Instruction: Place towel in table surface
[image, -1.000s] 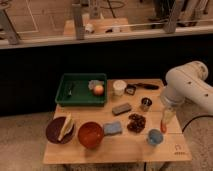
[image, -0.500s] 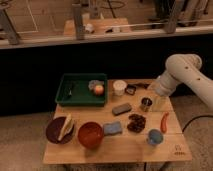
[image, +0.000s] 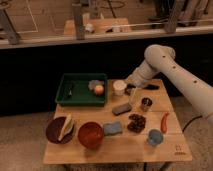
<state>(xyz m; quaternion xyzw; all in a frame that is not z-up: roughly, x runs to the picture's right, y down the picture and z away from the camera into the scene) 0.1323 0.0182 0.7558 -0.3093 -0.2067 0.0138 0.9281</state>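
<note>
The gripper's finger, a pale strip, is seen hanging beside the white cup (image: 119, 87), over the table (image: 120, 150). An apple (image: 99, 89) is seen in the green tray (image: 75, 97), a banana (image: 65, 127) on the plate (image: 52, 131).

Green tray (image: 81, 95) back-left; red bowl (image: 91, 134) front-centre.

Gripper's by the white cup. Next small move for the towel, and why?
Probably ease the gripper across over the green tray: the grey crumpled cloth beside the apple looks like the towel, and the gripper hangs by the white cup, outside the tray.
</note>
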